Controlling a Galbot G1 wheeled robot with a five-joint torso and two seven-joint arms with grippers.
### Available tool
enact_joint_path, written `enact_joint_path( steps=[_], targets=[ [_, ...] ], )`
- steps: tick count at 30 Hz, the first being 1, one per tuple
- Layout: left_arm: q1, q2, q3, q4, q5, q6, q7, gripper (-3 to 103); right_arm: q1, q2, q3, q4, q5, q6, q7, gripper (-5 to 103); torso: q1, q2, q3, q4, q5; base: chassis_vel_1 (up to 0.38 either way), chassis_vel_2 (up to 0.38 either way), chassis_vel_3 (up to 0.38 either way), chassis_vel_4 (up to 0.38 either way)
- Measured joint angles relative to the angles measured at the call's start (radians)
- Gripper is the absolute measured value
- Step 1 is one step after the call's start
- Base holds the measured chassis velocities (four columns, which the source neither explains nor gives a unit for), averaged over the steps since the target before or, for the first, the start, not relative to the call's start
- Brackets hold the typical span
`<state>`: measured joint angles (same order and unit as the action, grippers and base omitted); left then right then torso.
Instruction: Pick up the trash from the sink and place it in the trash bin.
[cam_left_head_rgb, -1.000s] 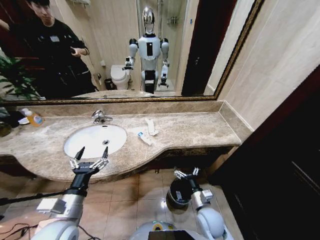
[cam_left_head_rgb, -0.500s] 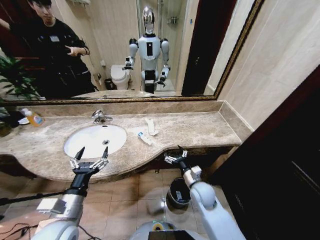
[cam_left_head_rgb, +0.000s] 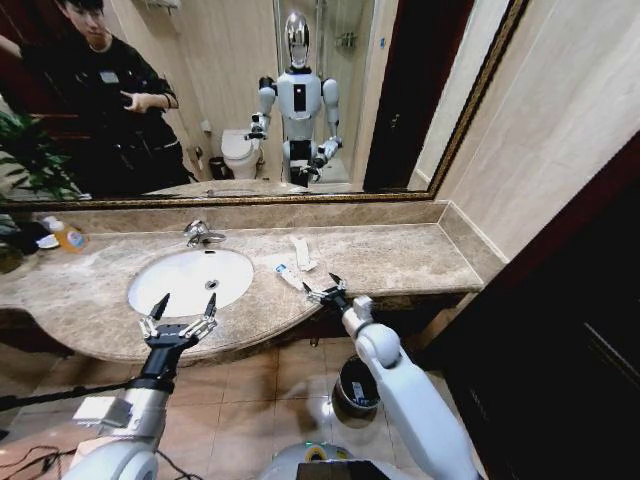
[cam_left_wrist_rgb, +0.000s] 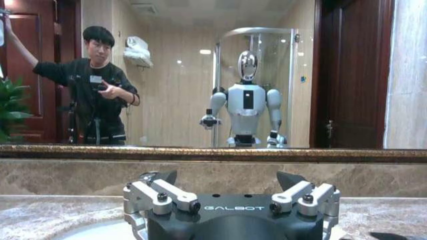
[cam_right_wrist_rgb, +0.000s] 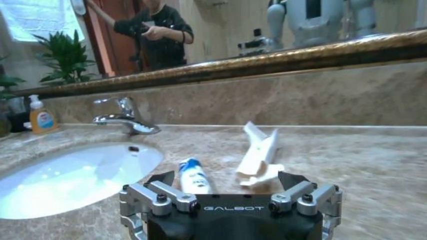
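Marble countertop (cam_left_head_rgb: 400, 262) carries the trash, not the basin: I see a white tube with blue print (cam_left_head_rgb: 288, 275) and a flat white packet (cam_left_head_rgb: 301, 253) just right of the sink (cam_left_head_rgb: 190, 280). Right gripper (cam_left_head_rgb: 326, 289), fingers spread, hovers near the tube. Left gripper (cam_left_head_rgb: 179, 309) spread at the sink's near edge. Trash bin (cam_left_head_rgb: 352, 385) on the floor below.
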<state>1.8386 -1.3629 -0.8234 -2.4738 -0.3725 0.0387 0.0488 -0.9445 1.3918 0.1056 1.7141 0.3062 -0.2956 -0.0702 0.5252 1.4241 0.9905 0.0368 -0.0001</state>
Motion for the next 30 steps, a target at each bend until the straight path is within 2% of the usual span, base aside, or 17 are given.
enact_joint_path(
  steps=[9, 18, 20, 21, 23, 24, 26, 27, 30],
  targets=[
    [0.000, 0.000, 0.000, 0.000, 0.000, 0.000, 0.000, 100, 0.075, 0.071, -0.060, -0.123, -0.003, 0.005, 0.027, 100, 0.000, 0.000, 0.000, 0.0000, -0.0001, 0.000, 0.000, 0.000, 0.000],
    [0.000, 0.000, 0.000, 0.000, 0.000, 0.000, 0.000, 100, 0.081, 0.077, -0.065, -0.170, -0.011, 0.006, 0.047, 101, 0.000, 0.000, 0.000, 0.0000, 0.0001, 0.000, 0.000, 0.000, 0.000],
    [0.000, 0.000, 0.000, 0.000, 0.000, 0.000, 0.000, 100, 0.074, 0.075, -0.063, -0.176, -0.013, 0.010, 0.047, 95, 0.000, 0.000, 0.000, 0.0000, 0.0001, 0.000, 0.000, 0.000, 0.000],
    [0.000, 0.000, 0.000, 0.000, 0.000, 0.000, 0.000, 100, 0.074, 0.075, -0.063, -0.176, -0.013, 0.010, 0.047, 95, 0.000, 0.000, 0.000, 0.0000, 0.0001, 0.000, 0.000, 0.000, 0.000],
    [0.000, 0.000, 0.000, 0.000, 0.000, 0.000, 0.000, 100, 0.070, 0.075, -0.061, -0.178, -0.018, 0.014, 0.048, 84, 0.000, 0.000, 0.000, 0.0000, 0.0001, 0.000, 0.000, 0.000, 0.000],
    [0.000, 0.000, 0.000, 0.000, 0.000, 0.000, 0.000, 100, 0.070, 0.075, -0.061, -0.178, -0.018, 0.014, 0.048, 84, 0.000, 0.000, 0.000, 0.0000, 0.0001, 0.000, 0.000, 0.000, 0.000],
    [0.000, 0.000, 0.000, 0.000, 0.000, 0.000, 0.000, 100, 0.064, 0.075, -0.060, -0.175, -0.022, 0.014, 0.051, 73, 0.000, 0.000, 0.000, 0.0000, 0.0001, 0.000, 0.000, 0.000, 0.000],
    [0.000, 0.000, 0.000, 0.000, 0.000, 0.000, 0.000, 100, 0.064, 0.075, -0.060, -0.175, -0.022, 0.014, 0.051, 73, 0.000, 0.000, 0.000, 0.0000, 0.0001, 0.000, 0.000, 0.000, 0.000],
    [0.000, 0.000, 0.000, 0.000, 0.000, 0.000, 0.000, 100, 0.054, 0.075, -0.058, -0.165, -0.026, 0.014, 0.057, 57, 0.000, 0.000, 0.000, 0.0000, 0.0002, 0.000, 0.000, 0.000, 0.000]
  ],
)
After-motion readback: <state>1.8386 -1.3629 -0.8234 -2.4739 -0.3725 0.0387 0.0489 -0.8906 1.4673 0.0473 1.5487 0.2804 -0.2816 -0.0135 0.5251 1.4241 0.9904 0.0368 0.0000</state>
